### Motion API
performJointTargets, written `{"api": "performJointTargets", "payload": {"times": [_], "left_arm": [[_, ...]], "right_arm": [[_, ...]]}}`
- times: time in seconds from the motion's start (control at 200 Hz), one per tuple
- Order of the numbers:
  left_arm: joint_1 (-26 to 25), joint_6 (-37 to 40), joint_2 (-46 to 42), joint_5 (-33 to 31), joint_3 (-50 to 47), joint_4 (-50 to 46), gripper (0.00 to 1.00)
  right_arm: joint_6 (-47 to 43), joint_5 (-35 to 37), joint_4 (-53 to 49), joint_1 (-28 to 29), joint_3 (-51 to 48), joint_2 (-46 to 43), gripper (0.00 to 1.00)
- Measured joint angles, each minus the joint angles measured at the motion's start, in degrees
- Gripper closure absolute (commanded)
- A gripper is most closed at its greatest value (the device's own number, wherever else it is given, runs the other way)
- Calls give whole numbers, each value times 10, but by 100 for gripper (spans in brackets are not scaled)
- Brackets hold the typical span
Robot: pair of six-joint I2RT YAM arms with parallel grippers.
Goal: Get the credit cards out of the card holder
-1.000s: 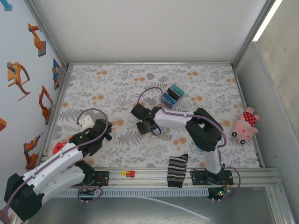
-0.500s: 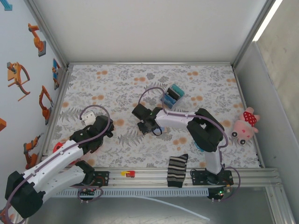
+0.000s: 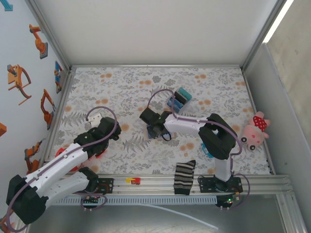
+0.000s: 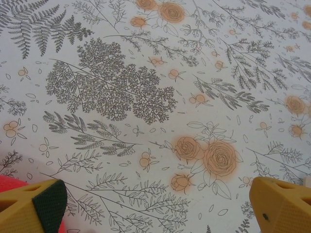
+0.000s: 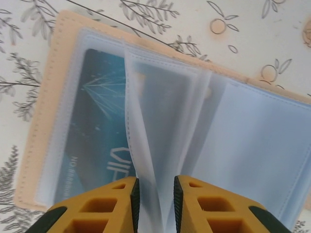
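Closing on one clear sleeve leaf point(image 5: 146, 126) of the card holder point(image 5: 272, 141), the right gripper point(image 5: 154, 187) has its yellow fingers point(image 5: 114, 201) nearly together, the leaf standing up between the pads. Holder lies open and flat on the floral table point(image 3: 218, 87), about mid-table, a little nearer the near edge than the far one. Tan stitched border, pale blue inner side, several translucent leaves fanned at the spine.

Left panel carries a teal-blue card point(image 5: 97, 111) inside its sleeve. Large pale letters on it look like "VI", the rest covered by the leaf and finger. A small line along the card's edge starts "NO"; cannot read further. White burst of fine lines printed near the card's top.

Left gripper point(image 4: 153, 187) released, jaws wide, bare cloth between them, toward the table's left edge. Red object point(image 4: 9, 191) just beside its left finger.

Blue, teal and black block point(image 3: 179, 98) sits farther back. Striped sock point(image 3: 183, 177) drapes over the near edge.
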Motion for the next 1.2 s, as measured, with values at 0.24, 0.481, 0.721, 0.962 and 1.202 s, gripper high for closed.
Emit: {"api": "performJointTargets", "payload": {"times": [0.24,0.481,0.721,0.962,1.202], "left_arm": [[-16,26,30,4,13,21,3],[-58,58,110,5,43,56,3],[-81,67,213,39,73,112,3],[-87,67,269,80,74,160,3],[-92,68,323,114,81,192,3]], "right_arm": [[10,17,-6,-15,-23,-21,73],[24,22,-5,-37,-55,-57,73],[35,22,-3,-50,-82,-80,73],[49,4,15,-73,-113,-120,74],[69,-75,77,-117,-163,-171,86]]}}
